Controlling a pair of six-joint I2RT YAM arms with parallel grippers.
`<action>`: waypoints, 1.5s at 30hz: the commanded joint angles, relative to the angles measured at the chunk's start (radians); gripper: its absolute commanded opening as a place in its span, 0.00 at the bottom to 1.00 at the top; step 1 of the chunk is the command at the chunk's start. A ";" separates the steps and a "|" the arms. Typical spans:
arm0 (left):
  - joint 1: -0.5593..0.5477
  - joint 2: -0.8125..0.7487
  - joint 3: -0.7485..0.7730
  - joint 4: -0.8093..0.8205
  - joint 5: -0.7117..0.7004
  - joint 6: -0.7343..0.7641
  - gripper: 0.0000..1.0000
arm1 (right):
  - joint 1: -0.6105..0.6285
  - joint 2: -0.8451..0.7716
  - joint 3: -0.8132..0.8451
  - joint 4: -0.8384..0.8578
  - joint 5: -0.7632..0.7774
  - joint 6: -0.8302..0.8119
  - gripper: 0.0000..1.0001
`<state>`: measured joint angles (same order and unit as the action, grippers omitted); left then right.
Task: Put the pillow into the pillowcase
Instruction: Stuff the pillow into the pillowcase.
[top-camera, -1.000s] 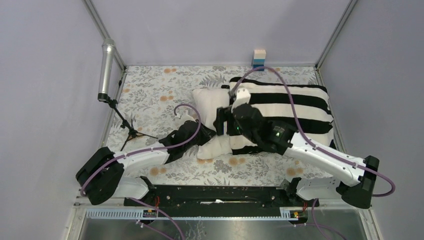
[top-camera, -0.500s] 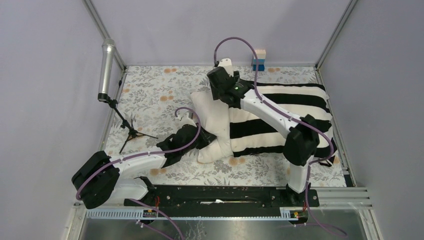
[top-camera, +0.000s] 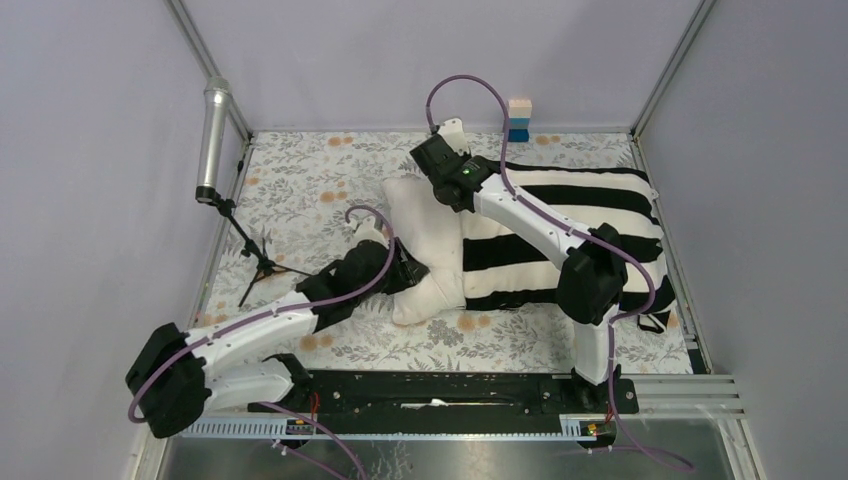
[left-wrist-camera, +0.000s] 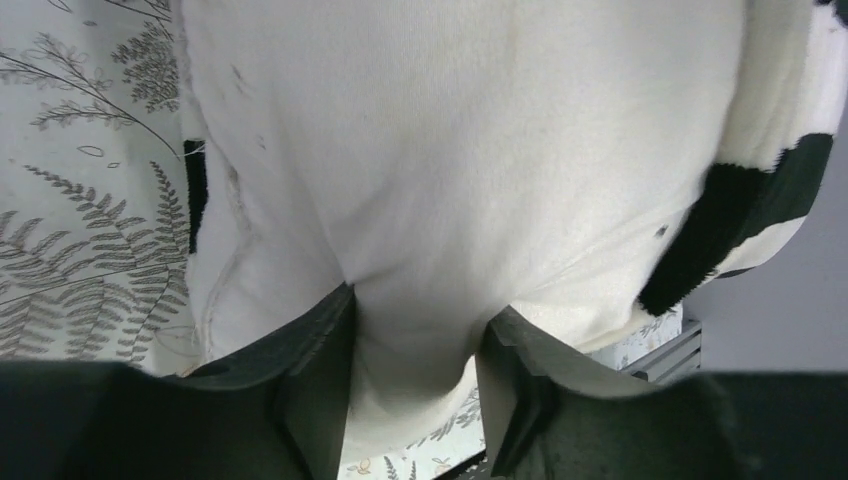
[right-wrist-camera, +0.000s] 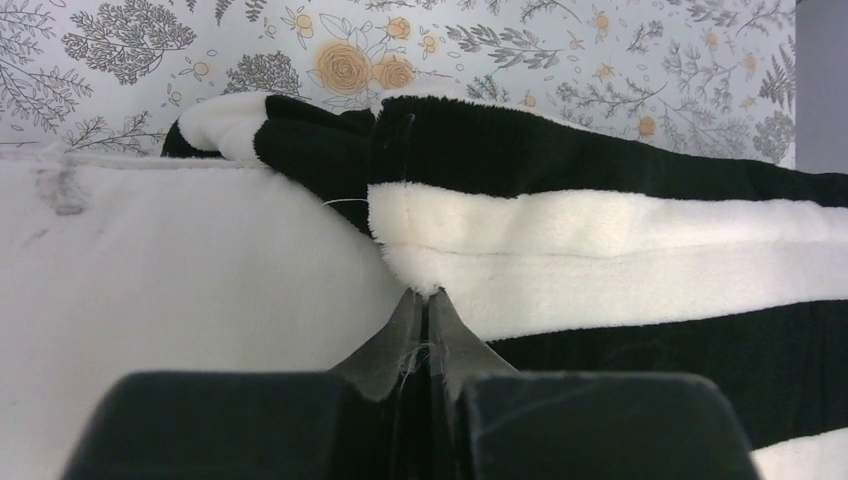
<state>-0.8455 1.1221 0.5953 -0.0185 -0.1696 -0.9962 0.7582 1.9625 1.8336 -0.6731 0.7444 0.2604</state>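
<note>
The cream pillow (top-camera: 430, 240) lies on the floral cloth, its right part inside the black-and-white striped pillowcase (top-camera: 570, 225). My right gripper (top-camera: 440, 170) reaches over to the far corner of the case's mouth. In the right wrist view that gripper (right-wrist-camera: 430, 295) is shut, pinching the pillowcase (right-wrist-camera: 600, 230) by its white hem, right beside the pillow (right-wrist-camera: 180, 260). My left gripper (top-camera: 408, 272) is at the pillow's near left corner. In the left wrist view it (left-wrist-camera: 418, 310) stands open, with a bulge of pillow (left-wrist-camera: 450, 150) between its fingers. A striped corner of the pillowcase (left-wrist-camera: 740, 200) shows at the right.
A microphone (top-camera: 214, 135) on a small tripod (top-camera: 262, 262) stands at the table's left edge. A small stack of blocks (top-camera: 518, 117) sits at the back edge. The floral cloth (top-camera: 300, 190) covers the table, with frame posts at the back corners.
My right arm swung from over the pillow's middle to the far corner and shut on the pillowcase hem. My left gripper's jaws widened around the pillow's near corner.
</note>
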 joint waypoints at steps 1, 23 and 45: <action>0.056 -0.099 0.117 -0.201 -0.023 0.077 0.52 | -0.006 -0.033 0.055 -0.028 -0.001 0.024 0.00; 0.473 0.414 0.203 0.486 0.503 -0.058 0.83 | 0.006 -0.154 0.002 0.031 -0.290 0.108 0.00; 0.331 0.328 0.223 0.451 0.315 -0.166 0.00 | 0.158 0.090 0.537 -0.183 -0.523 0.105 0.05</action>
<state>-0.5201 1.4670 0.7311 0.3786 0.1081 -1.1763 0.9009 2.0472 2.2726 -0.9623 0.4141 0.3470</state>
